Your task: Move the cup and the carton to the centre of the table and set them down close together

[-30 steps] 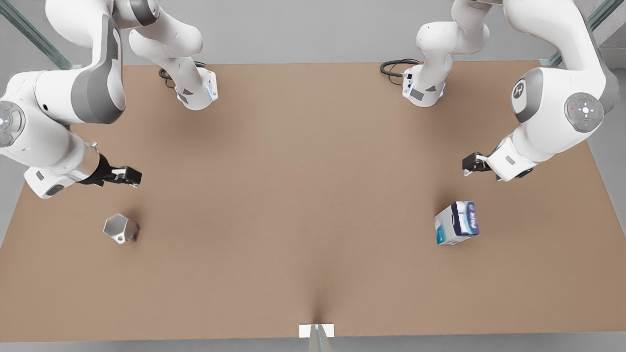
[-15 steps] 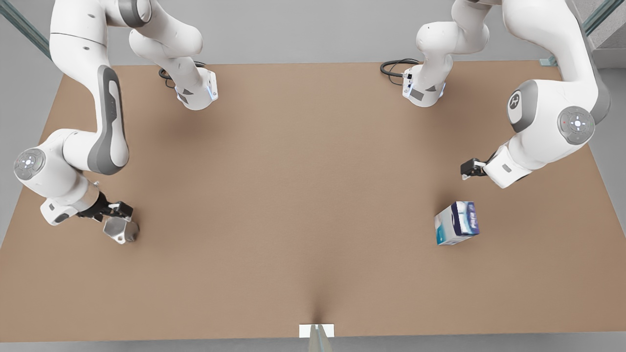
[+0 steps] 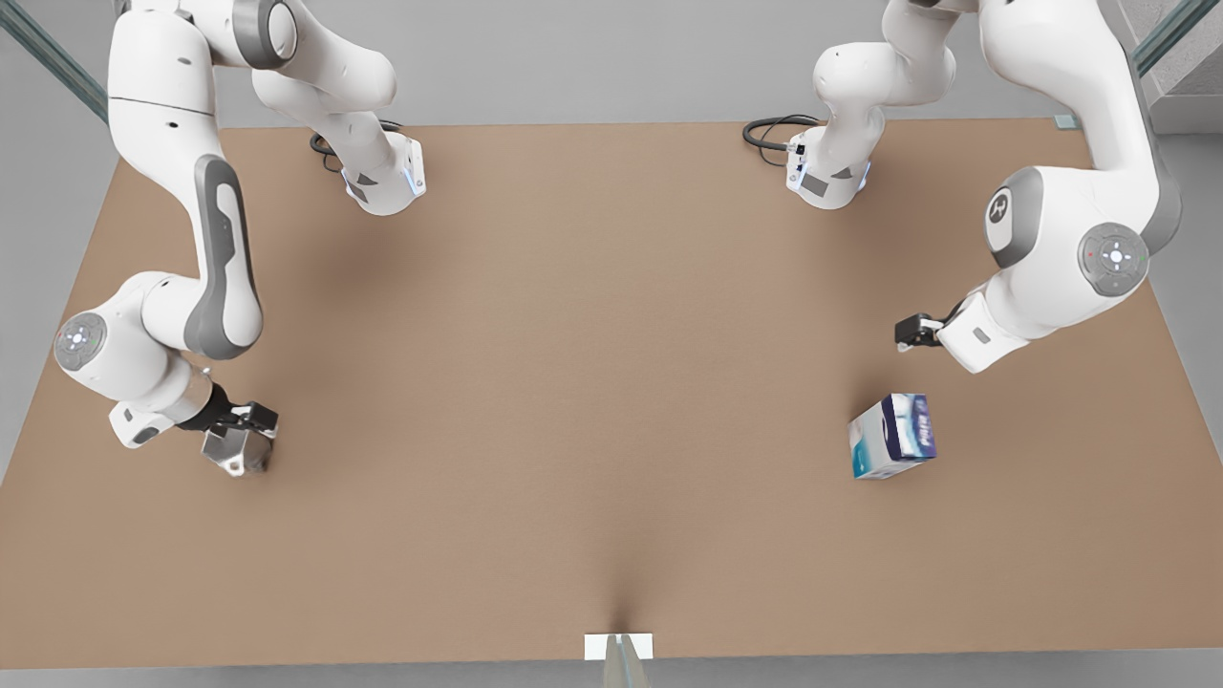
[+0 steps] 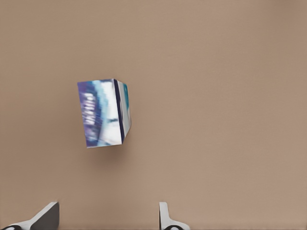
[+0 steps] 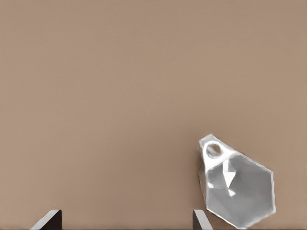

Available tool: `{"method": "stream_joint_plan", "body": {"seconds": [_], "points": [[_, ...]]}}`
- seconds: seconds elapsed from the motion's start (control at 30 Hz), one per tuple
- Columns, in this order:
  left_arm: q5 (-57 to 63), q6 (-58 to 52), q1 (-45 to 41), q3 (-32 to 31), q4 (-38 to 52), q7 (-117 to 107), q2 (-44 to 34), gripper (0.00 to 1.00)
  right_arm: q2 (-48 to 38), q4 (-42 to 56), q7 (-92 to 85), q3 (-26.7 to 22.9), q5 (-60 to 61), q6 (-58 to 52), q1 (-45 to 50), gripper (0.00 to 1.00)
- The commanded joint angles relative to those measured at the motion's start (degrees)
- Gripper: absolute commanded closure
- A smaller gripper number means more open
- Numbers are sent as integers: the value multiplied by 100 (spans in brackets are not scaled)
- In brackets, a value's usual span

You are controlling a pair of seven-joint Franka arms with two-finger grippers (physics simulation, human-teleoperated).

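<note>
At the front view's left the right gripper [image 3: 250,419], fingers apart, hangs just over the cup [image 3: 236,451] but a little off its middle, while at the right the left gripper [image 3: 910,333], also apart, stands beside the carton [image 3: 892,436], both objects far from the centre of the table [image 3: 592,382].

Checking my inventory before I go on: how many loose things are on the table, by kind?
Cup: 1, at the right gripper, front view's left.
Carton: 1, apart from the left gripper, front view's right.
Total: 2 on the table.
</note>
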Motion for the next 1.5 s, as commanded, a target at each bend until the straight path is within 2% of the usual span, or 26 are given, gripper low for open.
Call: {"method": "stream_joint_plan", "body": {"seconds": [0.0,0.47,1.23,1.4,1.47], "points": [[0,0,0,0,-17,0,0,0,36,4,0,-9,0,41,0,0],[0,-88,0,0,-70,-105,9,0,854,259,8,-439,0,269,70,0],[0,-97,0,0,-166,-255,44,0,1487,391,-642,-598,-17,129,264,0],[0,-97,0,0,-166,-316,44,0,1680,408,-800,-783,-35,155,351,0],[0,-97,0,0,-166,-316,44,0,1689,417,-1029,-826,-35,164,387,6]]}}
